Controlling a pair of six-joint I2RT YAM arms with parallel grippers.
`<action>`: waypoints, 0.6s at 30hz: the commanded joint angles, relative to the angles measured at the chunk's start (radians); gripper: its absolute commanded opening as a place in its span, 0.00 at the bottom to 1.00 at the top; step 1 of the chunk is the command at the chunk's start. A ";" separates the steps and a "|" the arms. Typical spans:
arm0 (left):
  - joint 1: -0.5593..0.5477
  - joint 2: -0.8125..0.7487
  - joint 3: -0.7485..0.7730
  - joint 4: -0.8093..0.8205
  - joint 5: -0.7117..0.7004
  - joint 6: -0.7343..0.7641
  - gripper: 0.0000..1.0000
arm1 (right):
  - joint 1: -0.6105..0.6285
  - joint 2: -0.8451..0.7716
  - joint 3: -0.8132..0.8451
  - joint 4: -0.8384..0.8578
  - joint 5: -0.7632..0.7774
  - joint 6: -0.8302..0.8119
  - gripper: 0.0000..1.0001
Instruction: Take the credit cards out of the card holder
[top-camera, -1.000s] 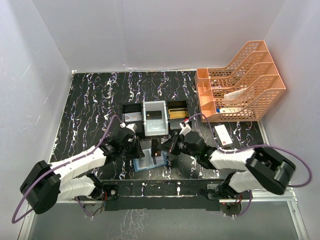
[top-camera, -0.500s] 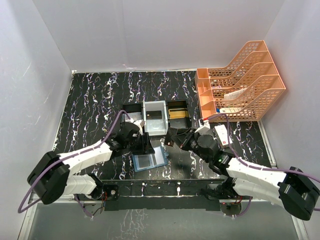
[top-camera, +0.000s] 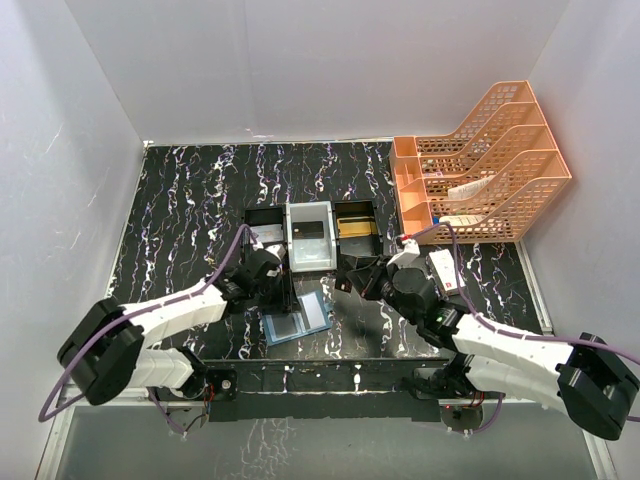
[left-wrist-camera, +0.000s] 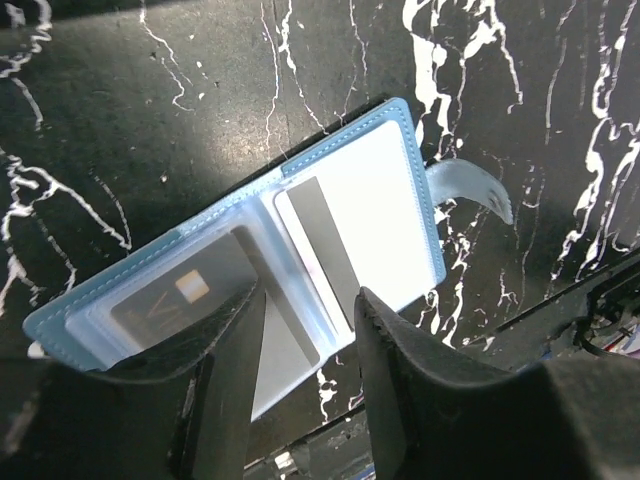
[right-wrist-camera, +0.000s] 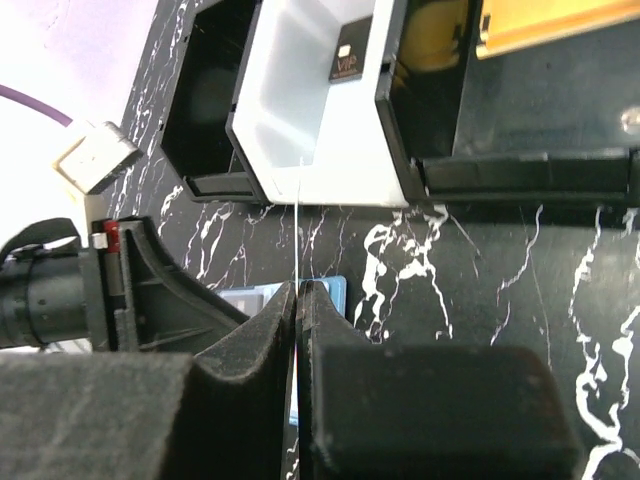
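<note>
- The card holder (top-camera: 297, 318) lies open and flat on the black marbled table (top-camera: 190, 200). It sits just in front of the three-compartment tray (top-camera: 288, 236), between the two grippers.
- The left wrist view shows its clear pockets. One leaf holds a dark card with a gold chip (left-wrist-camera: 180, 300) and the other a white card with a grey stripe (left-wrist-camera: 322, 250). The snap tab (left-wrist-camera: 470, 187) curls out from the outer edge.
- The left gripper (top-camera: 280, 288) hangs over the holder with its fingers (left-wrist-camera: 235, 400) spread, one on each side of the fold. Whether they touch the holder cannot be told.
- The right gripper (top-camera: 350, 274) is near the front of the tray. Its fingers are pressed together on a thin card (right-wrist-camera: 298, 220), which stands upright and is seen edge-on, so its colour cannot be told.
- In the tray, a dark VIP card (right-wrist-camera: 350, 55) lies in the white middle compartment. A gold-tan card (right-wrist-camera: 545, 25) lies in the black compartment to its right.
</note>
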 joint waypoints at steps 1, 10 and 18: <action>-0.002 -0.121 0.005 -0.083 -0.062 0.011 0.43 | 0.005 0.012 0.106 0.051 0.004 -0.183 0.00; 0.006 -0.197 0.105 -0.242 -0.206 0.082 0.68 | 0.004 0.181 0.261 0.108 -0.142 -0.607 0.00; 0.263 -0.304 0.133 -0.336 -0.126 0.137 0.99 | 0.005 0.413 0.463 0.040 -0.139 -1.037 0.00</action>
